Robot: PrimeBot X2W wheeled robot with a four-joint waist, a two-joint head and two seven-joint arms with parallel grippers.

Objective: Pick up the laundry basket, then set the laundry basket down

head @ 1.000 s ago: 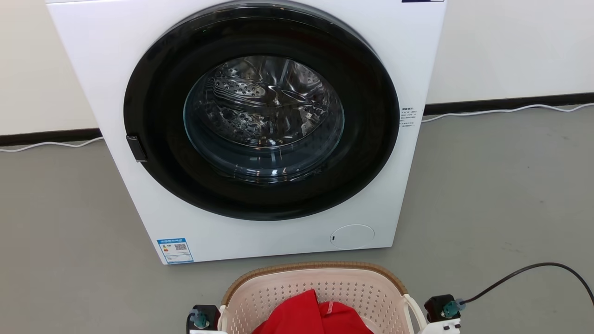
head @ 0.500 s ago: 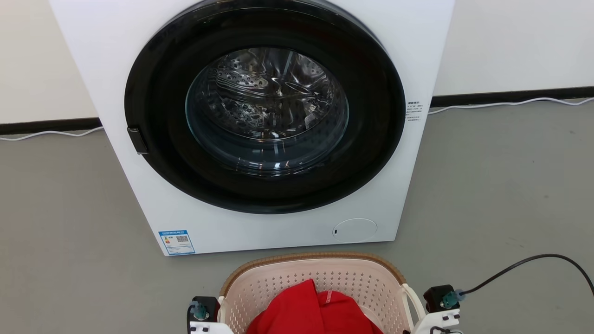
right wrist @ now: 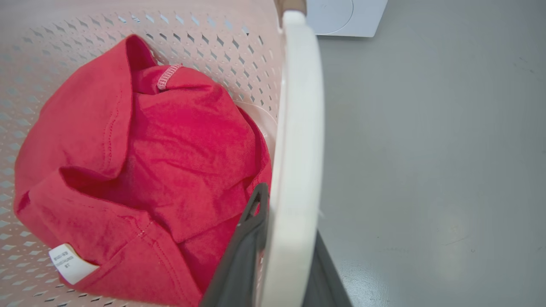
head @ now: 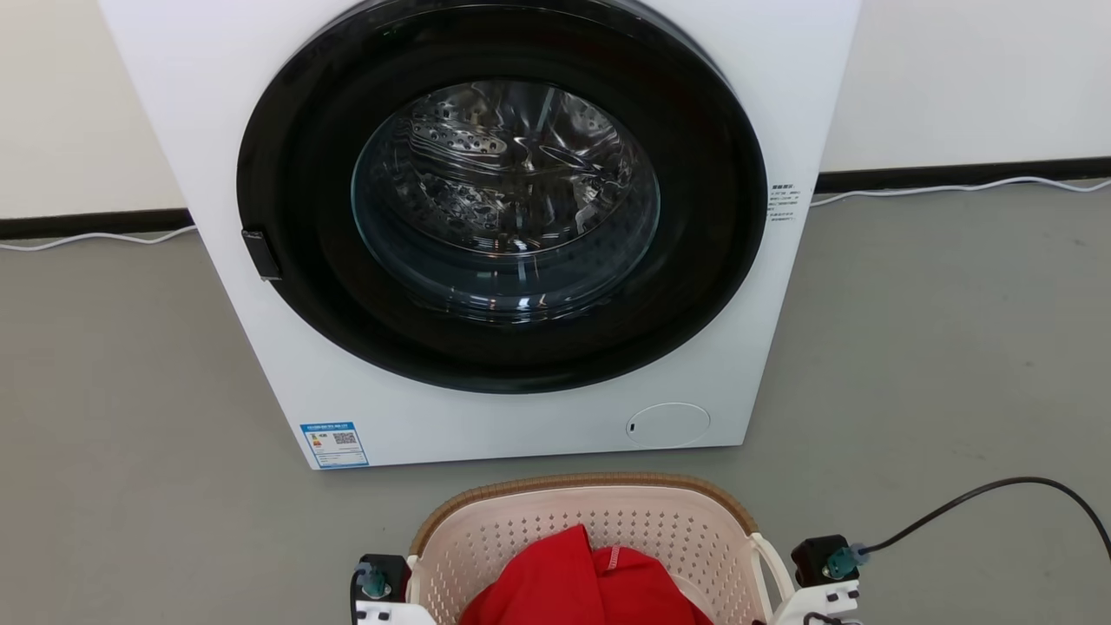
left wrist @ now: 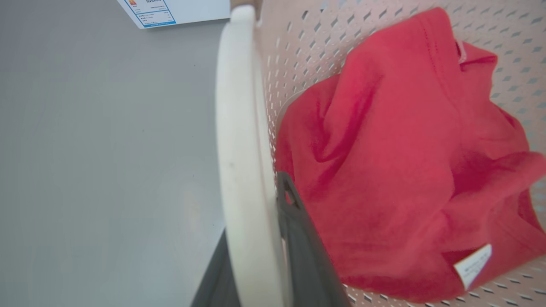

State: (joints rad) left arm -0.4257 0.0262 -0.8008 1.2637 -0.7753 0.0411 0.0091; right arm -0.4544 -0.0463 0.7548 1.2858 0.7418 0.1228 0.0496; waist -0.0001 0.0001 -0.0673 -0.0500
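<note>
Basket position: we see the laundry basket (head: 580,480) at the bottom of the head view, just in front of the washing machine (head: 260,130) and apart from its base, with a red garment (head: 590,582) bunched inside.
Left grip: our left gripper (left wrist: 256,213) is clamped on the left loop handle (left wrist: 239,128), one dark finger inside the basket wall and one outside.
Right grip: our right gripper (right wrist: 290,221) pinches the right loop handle (right wrist: 298,106) the same way.
Step in hand: we judge that we are in the hold between lifting and setting down. Whether the base is off the floor (head: 911,347) we cannot tell.
Next move: setting down calls for both arms to lower together and level, so the basket does not tip and spill the garment. The jaws should part only once the base rests flat.
Edges: the basket's far rim is near the machine's lower front panel, so any forward drift risks a bump there. The machine's round door (head: 499,200) is shut and its dark latch does not reach our path.
Open room: bare grey floor lies on both sides of the basket and the machine.
Snag risk: a black cable (head: 981,495) loops from our right wrist over the floor, and we judge it could catch on a wide rightward swing.
</note>
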